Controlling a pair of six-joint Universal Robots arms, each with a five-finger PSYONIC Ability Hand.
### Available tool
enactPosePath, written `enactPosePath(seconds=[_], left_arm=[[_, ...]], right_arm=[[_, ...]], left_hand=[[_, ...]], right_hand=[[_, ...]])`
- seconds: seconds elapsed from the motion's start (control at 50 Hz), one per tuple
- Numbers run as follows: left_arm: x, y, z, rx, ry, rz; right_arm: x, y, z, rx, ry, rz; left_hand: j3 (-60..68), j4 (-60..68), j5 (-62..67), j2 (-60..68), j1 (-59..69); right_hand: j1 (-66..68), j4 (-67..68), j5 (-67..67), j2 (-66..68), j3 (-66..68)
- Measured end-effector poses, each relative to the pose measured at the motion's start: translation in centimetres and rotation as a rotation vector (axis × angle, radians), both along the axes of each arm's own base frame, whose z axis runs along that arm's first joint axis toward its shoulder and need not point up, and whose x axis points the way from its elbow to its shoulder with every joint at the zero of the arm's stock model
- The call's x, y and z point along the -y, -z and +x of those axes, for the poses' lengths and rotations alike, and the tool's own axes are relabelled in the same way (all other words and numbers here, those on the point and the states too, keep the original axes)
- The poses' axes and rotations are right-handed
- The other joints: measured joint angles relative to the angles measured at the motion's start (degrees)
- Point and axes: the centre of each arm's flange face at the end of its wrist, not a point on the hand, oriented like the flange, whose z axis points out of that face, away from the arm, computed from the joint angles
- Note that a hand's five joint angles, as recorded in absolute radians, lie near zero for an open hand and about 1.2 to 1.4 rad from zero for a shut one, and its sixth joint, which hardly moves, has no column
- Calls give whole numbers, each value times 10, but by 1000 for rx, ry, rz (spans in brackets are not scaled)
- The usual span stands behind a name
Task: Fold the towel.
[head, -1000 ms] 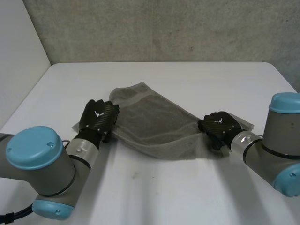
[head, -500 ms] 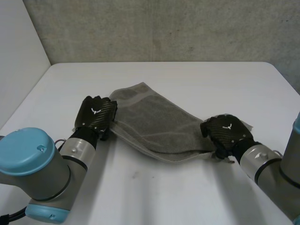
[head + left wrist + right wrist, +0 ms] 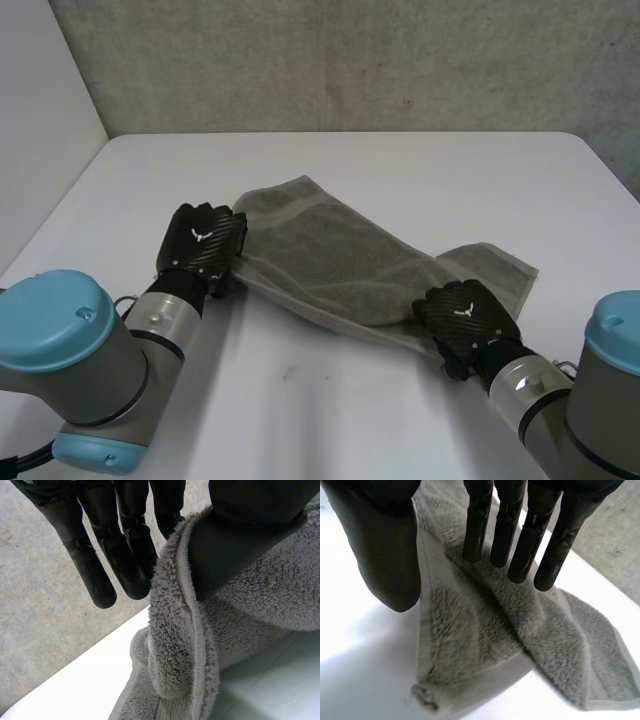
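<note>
**Towel held by the left hand only at mid-tabletop**

The grey towel point(image 3: 330, 250) lies slantwise across the middle of the white tabletop point(image 3: 400, 165), with its end near the tabletop's right edge doubled over itself. The left hand point(image 3: 205, 245) is at the towel's left end. In its wrist view the hemmed edge is pinched between the thumb point(image 3: 235, 545) and straight fingers point(image 3: 127, 555). The right hand point(image 3: 468, 318) sits over the towel's near edge, its fingers point(image 3: 512, 535) straight and spread well apart from the thumb point(image 3: 390, 555), with the cloth lying beneath them.
</note>
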Motion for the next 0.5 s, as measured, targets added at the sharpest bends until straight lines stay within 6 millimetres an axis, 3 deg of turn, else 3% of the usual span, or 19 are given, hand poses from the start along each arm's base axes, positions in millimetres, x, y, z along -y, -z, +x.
enactPosePath(seconds=[0.1,0.14,0.18,0.26,0.32,0.44,0.5], left_arm=[[0,0,0,-4,-1,1],[0,0,0,-4,-1,2],[1,0,0,-4,-1,3],[1,1,0,-4,0,4],[1,3,-1,-2,0,5],[5,11,-2,2,2,2],[7,16,-4,5,2,-1]], right_arm=[[3,10,1,-10,-1,21],[4,12,2,-10,2,24],[7,12,2,-6,10,20],[12,7,1,11,26,-5],[18,-13,-1,60,49,-80],[35,-62,-20,150,130,-244],[43,-75,-31,168,162,-287]], left_hand=[[0,0,0,0,0],[0,0,0,0,0],[0,0,0,0,0],[0,0,0,0,0],[-26,-26,-10,-34,-12],[-290,-291,-279,-291,-273],[-324,-324,-317,-325,-308]], right_hand=[[19,8,20,7,10],[102,92,105,86,93],[300,287,301,288,287],[404,399,411,389,393],[404,399,411,389,393],[404,399,411,389,393],[404,399,411,389,394]])
